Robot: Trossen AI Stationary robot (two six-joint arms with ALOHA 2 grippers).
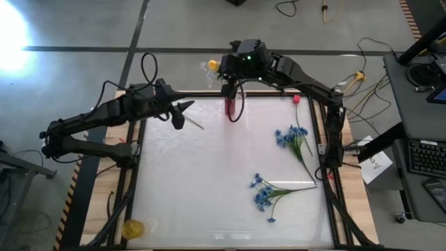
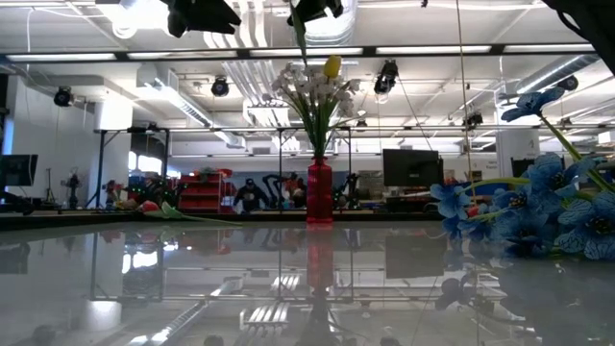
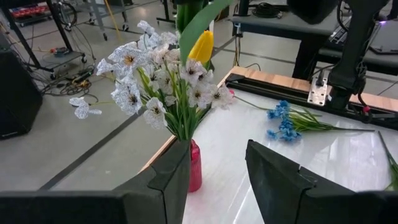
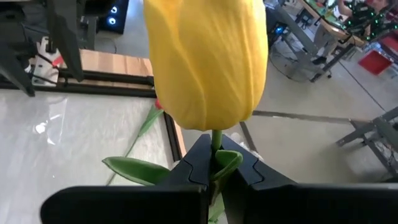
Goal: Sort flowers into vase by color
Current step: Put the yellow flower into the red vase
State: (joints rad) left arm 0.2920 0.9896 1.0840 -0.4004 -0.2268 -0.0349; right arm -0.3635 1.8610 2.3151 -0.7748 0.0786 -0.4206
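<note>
A red vase (image 1: 231,109) stands at the middle of the table's far edge and holds white sprays (image 3: 155,81) and a yellow bud (image 3: 201,46). My right gripper (image 4: 216,155) hovers above this bouquet, shut on a second yellow flower (image 4: 205,56), whose bud also shows in the high view (image 1: 212,65). That flower's green stem (image 2: 301,48) hangs from the gripper (image 2: 312,8) down into the sprays. My left gripper (image 3: 217,180) stays open in the air left of the vase (image 1: 182,115), with nothing between its fingers. My right gripper pinches the green stem (image 4: 216,142) just under the yellow bud between its two fingers. The fingers come nearly level from the table's right side and lie across the stem. The bud stands upright above the fingers. The stem hangs below, clear of the table, its lower end hidden among the white sprays.
Two blue clusters (image 1: 291,136) (image 1: 263,189) lie on the table's right half, and a pink bud (image 1: 296,100) lies near the far right corner. Another pink-red bud (image 2: 149,206) lies at the far left. A yellow object (image 1: 132,226) sits on the near left frame.
</note>
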